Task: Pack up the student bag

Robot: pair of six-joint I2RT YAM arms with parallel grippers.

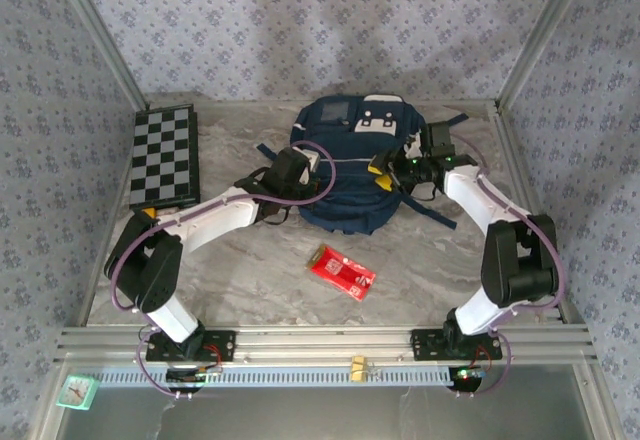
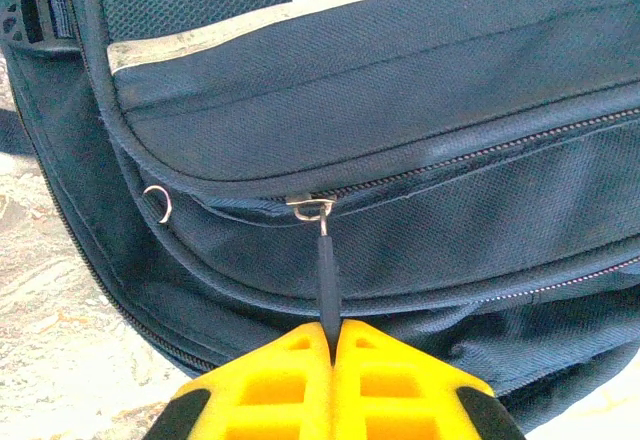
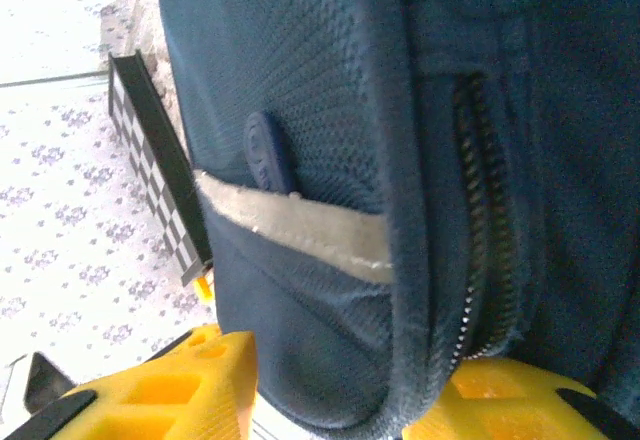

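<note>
Grey marbled surface (image 1: 250, 280). You have the student bag (image 1: 350, 185) lying flat at its far middle, with an arm reaching in on each side. The checkered board (image 1: 163, 155) lies at far left, apart from the bag. A red packet (image 1: 341, 271) lies alone on the near side of the bag. Your right fingers (image 3: 200, 380) stand apart with the bag's side edge between them; you cannot tell whether they squeeze it. Your left fingers (image 2: 280, 370) are pressed fully together, pinching the dark zipper pull (image 2: 326, 275) of a front pocket.
</note>
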